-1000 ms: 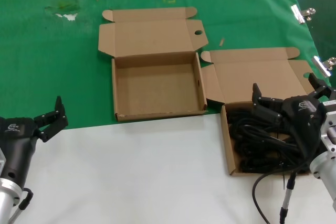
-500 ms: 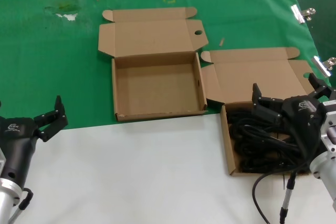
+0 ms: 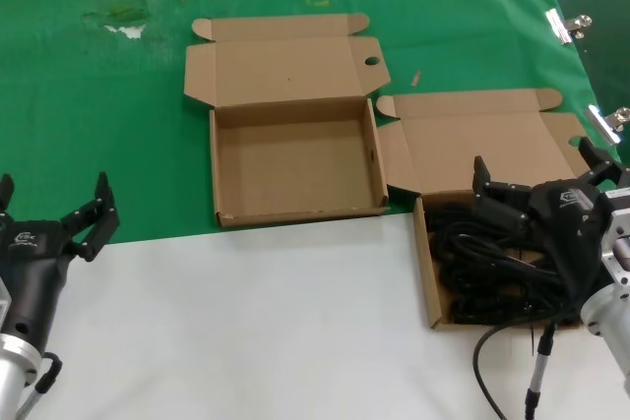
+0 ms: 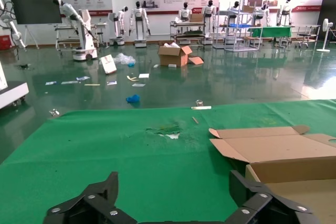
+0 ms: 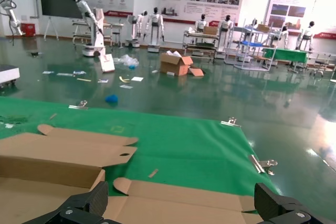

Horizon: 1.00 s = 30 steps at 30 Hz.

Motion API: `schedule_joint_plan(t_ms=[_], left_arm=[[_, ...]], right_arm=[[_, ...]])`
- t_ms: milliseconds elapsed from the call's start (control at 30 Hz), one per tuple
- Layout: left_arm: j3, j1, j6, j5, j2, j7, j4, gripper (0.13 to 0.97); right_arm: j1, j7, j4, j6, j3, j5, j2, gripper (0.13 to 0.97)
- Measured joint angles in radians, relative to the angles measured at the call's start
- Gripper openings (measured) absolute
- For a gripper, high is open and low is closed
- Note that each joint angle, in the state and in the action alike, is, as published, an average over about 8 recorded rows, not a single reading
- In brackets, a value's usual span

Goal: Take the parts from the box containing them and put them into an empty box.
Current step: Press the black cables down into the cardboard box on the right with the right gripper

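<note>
the right gripper (image 3: 536,176) is hovering wide open over the cables (image 3: 482,263) in the near right box (image 3: 425,272). the left gripper (image 3: 54,209) is closing, near left. next it likely needs to drop, grasp a bundle and carry it to the empty box (image 3: 293,211).

The scene is seen from the head camera, set high and angled forward and down over the table (image 3: 295,322), with both boxes taken in from fairly near. Each wrist camera is mounted low behind its own hand and is faced level across the green cloth (image 4: 105,150) toward the hall. The empty box's open cardboard lid is shared by all three views, and the far hall by both wrist views
</note>
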Motion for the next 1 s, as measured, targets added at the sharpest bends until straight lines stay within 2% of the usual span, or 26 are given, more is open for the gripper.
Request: schedule_joint_plan(t_ms=[167,300,400,567,600,867,1000], left_arm=[[0.000,0.000,0.000,0.000,0.000,0.000,0.000,0.691],[0.000,0.000,0.000,0.000,0.000,0.000,0.000,0.691],[0.000,0.000,0.000,0.000,0.000,0.000,0.000,0.610],[0.000,0.000,0.000,0.000,0.000,0.000,0.000,0.475],[0.000,0.000,0.000,0.000,0.000,0.000,0.000,0.475],[0.000,0.000,0.000,0.000,0.000,0.000,0.000,0.296],[0.000,0.000,0.000,0.000,0.000,0.000,0.000,0.255]], right_arm=[[-0.001,0.008,0.006,0.024,-0.021,0.016,0.040,0.966],[0.000,0.010,0.010,0.028,-0.032,0.021,0.063,0.966],[0.001,0.009,0.014,0.014,-0.033,0.020,0.082,0.966],[0.003,0.000,0.023,-0.037,-0.022,0.013,0.126,0.966],[0.003,-0.003,0.026,-0.051,-0.018,0.012,0.138,0.966],[-0.002,0.002,0.050,-0.163,-0.002,-0.001,0.271,0.966],[-0.005,0.019,0.061,-0.217,0.000,-0.009,0.353,0.966]])
